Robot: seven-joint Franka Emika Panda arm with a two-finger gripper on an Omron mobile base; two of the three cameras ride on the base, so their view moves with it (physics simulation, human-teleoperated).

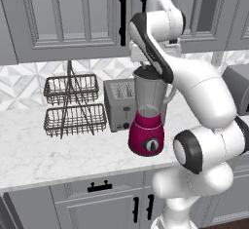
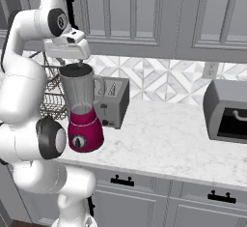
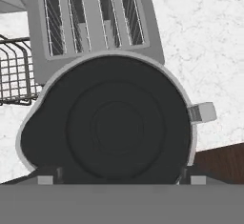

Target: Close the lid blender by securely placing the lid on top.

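From my seat, left to right on the counter (image 1: 29, 150): the wire rack (image 1: 73, 105), the toaster (image 1: 119, 104), then the blender (image 1: 148, 111) standing upright just in front of the toaster. The gripper (image 2: 77, 66) hangs straight above the jar mouth, pointing down along the jar's upright axis. In the hand view the lid (image 3: 116, 127) sits dead centre inside the jar rim, spout to the left, handle stub to the right. Both fingertips (image 3: 45, 178) flank the lid's edge, a wide spread; whether they grip it or merely bracket it, I cannot tell. I judge the lid seated or nearly so.
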